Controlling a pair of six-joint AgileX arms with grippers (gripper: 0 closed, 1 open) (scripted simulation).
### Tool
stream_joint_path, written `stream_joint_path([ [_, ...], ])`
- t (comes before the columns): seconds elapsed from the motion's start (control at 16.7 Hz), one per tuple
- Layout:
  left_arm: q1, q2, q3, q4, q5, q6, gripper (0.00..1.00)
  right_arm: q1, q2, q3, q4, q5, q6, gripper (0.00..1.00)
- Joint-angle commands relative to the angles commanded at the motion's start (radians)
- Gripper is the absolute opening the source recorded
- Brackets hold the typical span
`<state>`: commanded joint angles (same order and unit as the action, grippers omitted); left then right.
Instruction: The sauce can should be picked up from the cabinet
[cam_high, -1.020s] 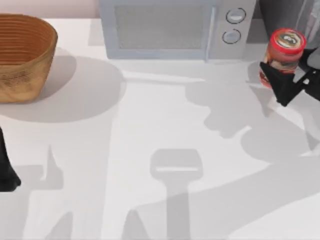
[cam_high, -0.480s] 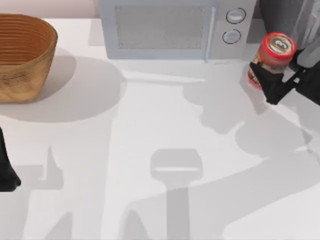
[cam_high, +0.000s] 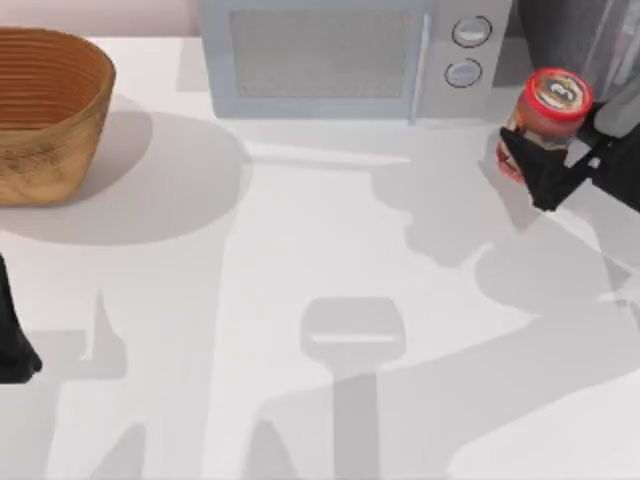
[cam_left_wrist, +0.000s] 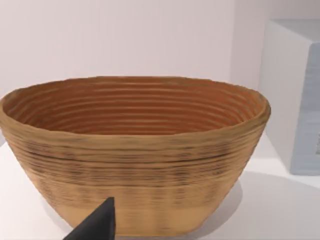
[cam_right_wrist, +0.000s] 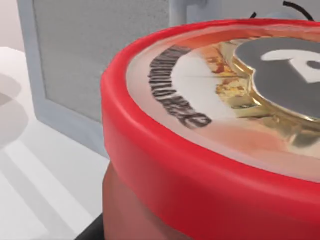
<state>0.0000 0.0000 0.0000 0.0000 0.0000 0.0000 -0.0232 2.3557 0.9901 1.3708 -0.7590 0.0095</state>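
White table (cam_high: 330, 240) bearing a woven basket (cam_high: 45, 110) at its far left, a light grey microwave (cam_high: 350, 55) along the far edge, and a dark cabinet (cam_high: 570, 30) at the far right corner.

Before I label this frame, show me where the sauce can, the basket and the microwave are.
sauce can (cam_high: 556, 95): top view, on its red-rimmed lid.
basket (cam_high: 45, 150): top view, on its woven outer wall.
microwave (cam_high: 320, 50): top view, on its door panel.
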Motion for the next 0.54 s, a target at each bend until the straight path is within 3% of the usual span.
stream_joint_path([
  [0.18, 0.000, 0.000, 0.000, 0.000, 0.000, 0.000, 1.00, 0.000, 0.000, 0.000, 0.000, 0.000, 0.000, 0.98],
  [0.54, 0.000, 0.000, 0.000, 0.000, 0.000, 0.000, 1.00, 0.000, 0.000, 0.000, 0.000, 0.000, 0.000, 1.00],
])
